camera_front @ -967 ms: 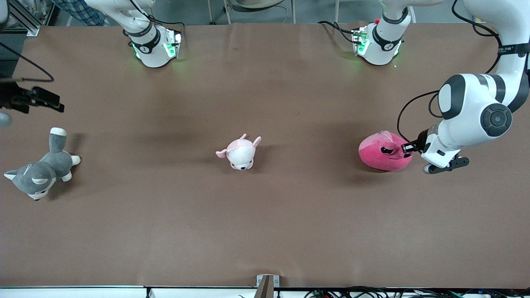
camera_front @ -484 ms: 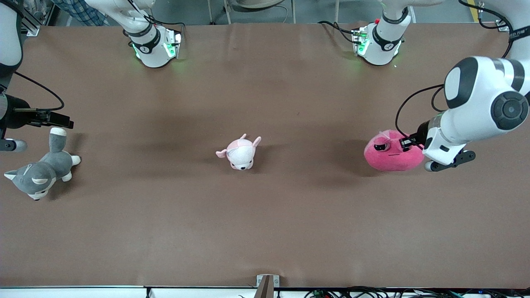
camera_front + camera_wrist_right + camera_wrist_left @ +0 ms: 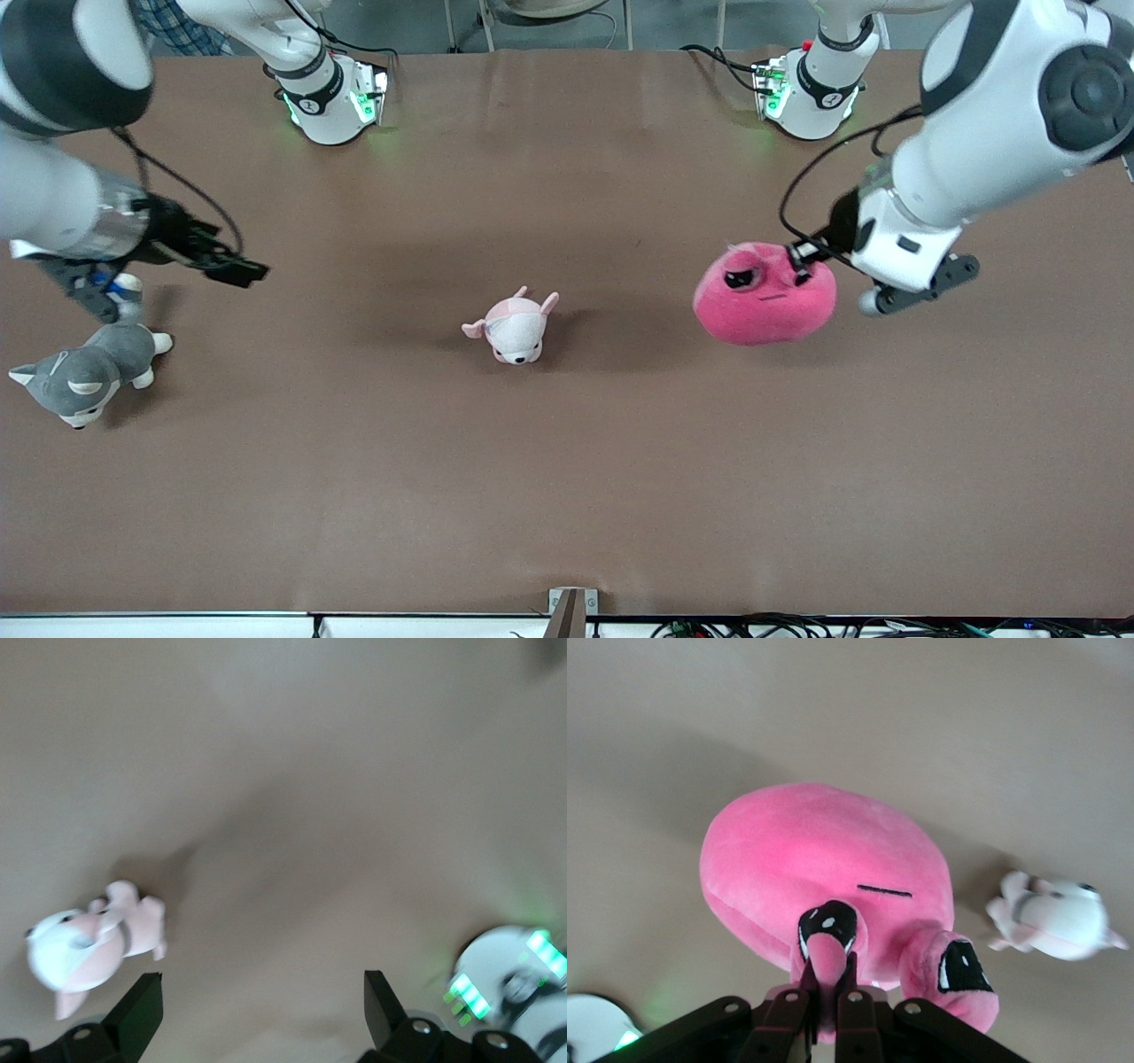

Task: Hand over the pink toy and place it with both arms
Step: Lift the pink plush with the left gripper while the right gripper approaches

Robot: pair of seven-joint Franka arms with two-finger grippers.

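The pink toy (image 3: pixel 765 297), a round hot-pink plush with black droopy eyes, hangs above the table toward the left arm's end. My left gripper (image 3: pixel 802 254) is shut on one of its bulging eyes and holds it up. In the left wrist view the pink toy (image 3: pixel 824 868) fills the middle, and the left gripper (image 3: pixel 829 979) pinches the bulging eye. My right gripper (image 3: pixel 239 270) is open and empty, up over the table near the right arm's end. In the right wrist view its wide-apart fingers (image 3: pixel 142 1010) frame bare table.
A small pale pink-and-white puppy plush (image 3: pixel 514 326) lies at mid-table; it also shows in both wrist views (image 3: pixel 1054 917) (image 3: pixel 84 943). A grey-and-white husky plush (image 3: pixel 84 372) lies at the right arm's end. Both arm bases (image 3: pixel 328 97) (image 3: pixel 811 89) stand along the table's edge farthest from the front camera.
My left gripper has lifted the pink toy off the table and carried it toward mid-table. My right arm has swung in over the table toward the middle.
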